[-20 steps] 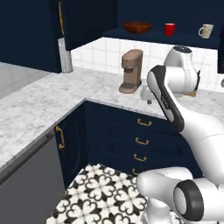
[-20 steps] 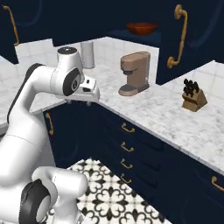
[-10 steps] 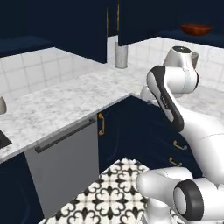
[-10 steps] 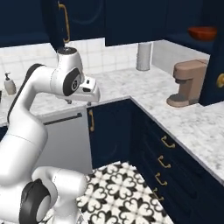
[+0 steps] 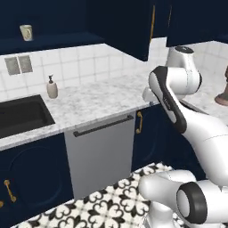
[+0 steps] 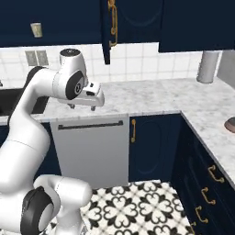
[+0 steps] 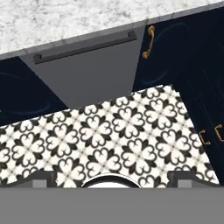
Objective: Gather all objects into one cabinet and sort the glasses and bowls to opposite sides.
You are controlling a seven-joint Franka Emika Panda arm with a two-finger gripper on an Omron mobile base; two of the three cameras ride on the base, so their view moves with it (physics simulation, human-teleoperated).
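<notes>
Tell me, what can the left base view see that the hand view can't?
Left base view: a tumbler up on a shelf, a soap bottle and the sink. Hand view: small gold drawer handles at its right edge. Both: the grey dishwasher, the marble counter and the patterned floor.

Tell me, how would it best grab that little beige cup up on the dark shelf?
Probably around its side wall, coming in level from the open front of the shelf. The cup stands upright on the shelf, with cabinet above it, so a reach down from the top looks cramped. It is small and slightly flared, so the open tool should span it easily; gripping near mid-height seems safest.
</notes>
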